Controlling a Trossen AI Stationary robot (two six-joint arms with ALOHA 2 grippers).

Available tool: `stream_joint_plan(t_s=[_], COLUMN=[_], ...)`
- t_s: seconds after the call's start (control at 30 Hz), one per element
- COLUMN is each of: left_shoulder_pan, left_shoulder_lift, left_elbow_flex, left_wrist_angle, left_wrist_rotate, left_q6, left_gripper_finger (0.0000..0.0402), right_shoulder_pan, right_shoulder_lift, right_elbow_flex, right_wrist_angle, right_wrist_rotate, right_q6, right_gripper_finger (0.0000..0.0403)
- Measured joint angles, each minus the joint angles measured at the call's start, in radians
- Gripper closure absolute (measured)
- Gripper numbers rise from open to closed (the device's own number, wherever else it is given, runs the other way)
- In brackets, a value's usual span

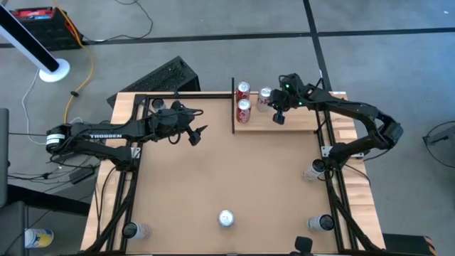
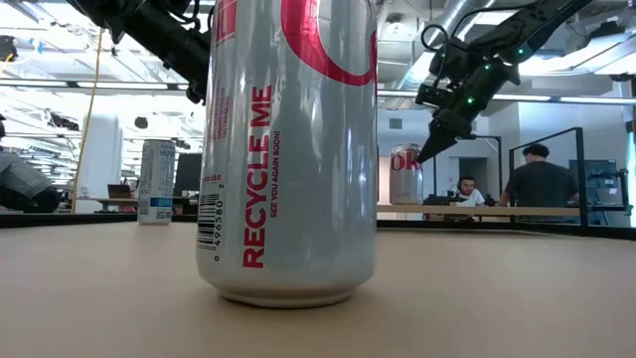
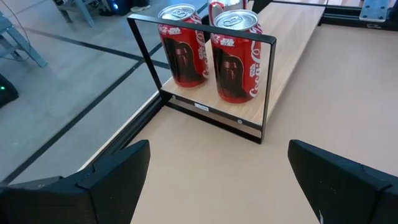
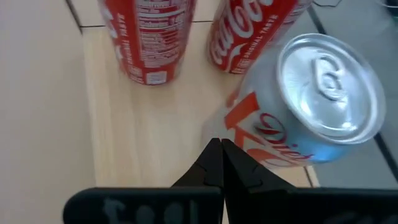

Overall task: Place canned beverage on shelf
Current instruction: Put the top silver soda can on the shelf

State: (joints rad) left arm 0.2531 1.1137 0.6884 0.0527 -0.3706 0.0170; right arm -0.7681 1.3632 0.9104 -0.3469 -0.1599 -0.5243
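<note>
Your right arm reaches in from the right edge of the high view, bends at the elbow and stretches toward the upper middle, so the right gripper (image 1: 278, 117) hangs over the shelf (image 1: 298, 121), the pale wood plank in the upper centre with a black upright bar (image 1: 233, 105) at its left end. Its fingers are pressed together with nothing between them, tips just beside a silver can (image 4: 311, 99) that stands on the plank; whether they touch it you cannot tell. That can shows red lettering reading "Diet" in part. Two red cans (image 1: 244, 101) stand on the plank next to the bar; the left wrist view shows a dark helmeted figure and "Star Wars" on them, and the right wrist view reads "Coca-Cola original taste".

Your left arm, marked "TROSSEN", lies across the left of the high view, with the left gripper (image 1: 193, 134) over bare table left of the bar, fingers spread wide and empty.

Another silver can (image 1: 226, 217) stands alone at the lower centre of the table; in the low view it reads "RECYCLE ME"
</note>
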Motion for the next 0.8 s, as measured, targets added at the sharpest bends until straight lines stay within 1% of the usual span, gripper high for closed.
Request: stream_joint_plan(t_s=[0.17,0.6,0.8], left_shoulder_pan=[0.0,0.0,0.0], left_shoulder_lift=[0.0,0.0,0.0], left_elbow_flex=[0.0,0.0,0.0], left_wrist_angle=[0.005,0.005,0.005], left_wrist_rotate=[0.0,0.006,0.007], left_q6=[0.001,0.0,-0.001], left_gripper_finger=[0.0035,0.0035,0.0035], right_shoulder_pan=[0.0,0.0,-0.006], right_shoulder_lift=[0.0,0.0,0.0], right_elbow_flex=[0.0,0.0,0.0], right_wrist_angle=[0.031,0.101,0.104], right_wrist_rotate=[0.064,0.083,0.083], right_q6=[0.001,0.0,0.0], right_gripper_finger=[0.0386,0.0386,0.0386])
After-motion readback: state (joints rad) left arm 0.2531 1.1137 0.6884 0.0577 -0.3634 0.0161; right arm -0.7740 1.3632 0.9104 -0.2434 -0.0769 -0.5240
